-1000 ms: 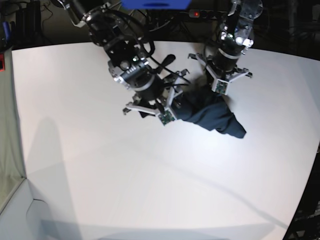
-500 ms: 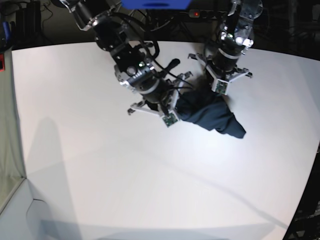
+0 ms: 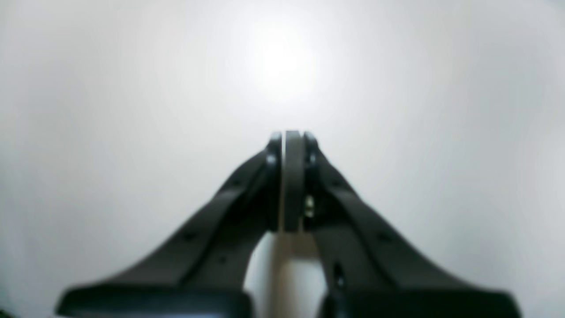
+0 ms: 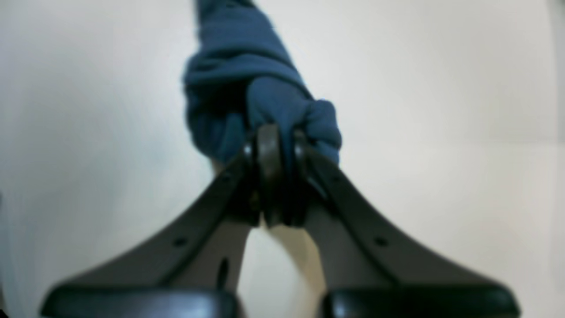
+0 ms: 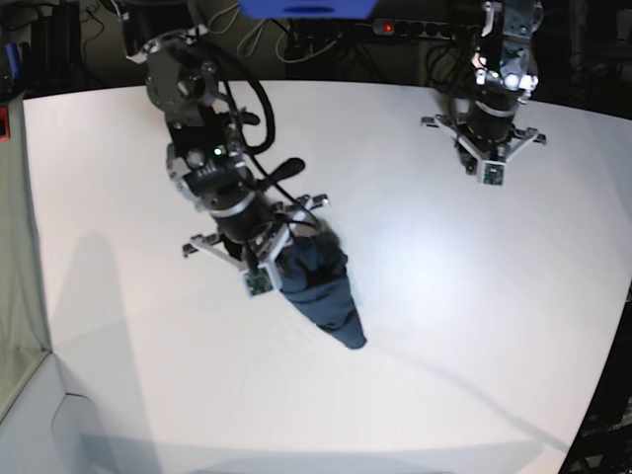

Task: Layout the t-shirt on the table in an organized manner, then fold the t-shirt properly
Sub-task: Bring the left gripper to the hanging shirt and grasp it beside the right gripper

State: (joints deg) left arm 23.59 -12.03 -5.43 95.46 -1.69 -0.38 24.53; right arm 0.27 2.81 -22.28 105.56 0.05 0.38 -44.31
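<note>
The dark navy t-shirt (image 5: 321,286) hangs as a bunched, tapering bundle near the middle of the white table (image 5: 444,346), its lower tip close to the tabletop. My right gripper (image 5: 294,249) is shut on the upper end of the bundle. In the right wrist view the fingertips (image 4: 265,141) pinch a fold of the t-shirt (image 4: 247,75). My left gripper (image 5: 486,150) is at the back right of the table, well apart from the shirt. In the left wrist view it (image 3: 292,134) is shut with nothing between its pads, and only the table (image 3: 132,88) lies below.
A grey-green panel (image 5: 15,247) stands along the table's left side. Cables and a power strip with a red light (image 5: 395,28) lie behind the back edge, beside a blue object (image 5: 306,8). The table's curved edge runs down the right side.
My right gripper has shut on the shirt and carried it left and toward the front, to mid-table. My left arm has drawn back to the right, away from the shirt.
</note>
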